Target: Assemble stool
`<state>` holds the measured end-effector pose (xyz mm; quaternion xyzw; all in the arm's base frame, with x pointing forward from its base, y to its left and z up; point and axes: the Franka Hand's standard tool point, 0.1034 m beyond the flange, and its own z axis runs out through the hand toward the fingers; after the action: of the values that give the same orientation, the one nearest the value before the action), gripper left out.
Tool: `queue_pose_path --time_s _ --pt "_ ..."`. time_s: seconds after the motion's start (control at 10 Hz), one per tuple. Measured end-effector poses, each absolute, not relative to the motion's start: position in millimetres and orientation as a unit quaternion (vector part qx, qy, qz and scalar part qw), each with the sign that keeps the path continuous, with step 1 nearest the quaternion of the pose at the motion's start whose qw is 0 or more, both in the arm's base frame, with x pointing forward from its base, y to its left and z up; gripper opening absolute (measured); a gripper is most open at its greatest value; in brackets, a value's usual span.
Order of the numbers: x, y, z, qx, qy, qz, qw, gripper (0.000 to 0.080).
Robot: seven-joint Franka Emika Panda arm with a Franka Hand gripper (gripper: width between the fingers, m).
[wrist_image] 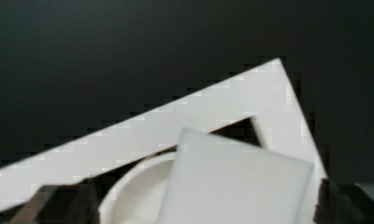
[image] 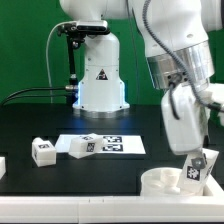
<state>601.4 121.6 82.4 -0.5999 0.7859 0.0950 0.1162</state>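
A black tabletop [image: 60,190] stands in front of a white robot arm [image: 170,60], which bends down toward the exterior view's lower right. There the round white seat [image: 158,183] of the stool lies flat with its rim up. A chunky white leg [image: 198,170] with a black-and-white tag on its face is tilted over the seat's right side, directly under the gripper [image: 194,157].

In the wrist view the leg's flat white face [wrist_image: 246,180] fills the space between the two dark fingers [wrist_image: 49,206], with the seat's curve [wrist_image: 139,192] behind it. The fingers do not press on the leg but only stand around it.

The marker board [image: 118,146] lies mid-tabletop, well apart from the seat. A second leg [image: 78,147] lies at the board's left end, and a third [image: 42,152] lies just beyond it, further to the exterior view's left.
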Motion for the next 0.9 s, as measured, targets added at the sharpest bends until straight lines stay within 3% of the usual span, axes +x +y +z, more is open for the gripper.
queue_pose_path --time_s 0.3,0.7,0.9 --pt "604.6 127.0 91.1 -0.750 0.645 0.077 0.125 0.0647" --pt "603.6 126.0 88.6 -0.835 0.531 0.058 0.132 0.0649" --pt "604.2 127.1 93.1 -0.912 0.389 0.030 0.123 0.0649"
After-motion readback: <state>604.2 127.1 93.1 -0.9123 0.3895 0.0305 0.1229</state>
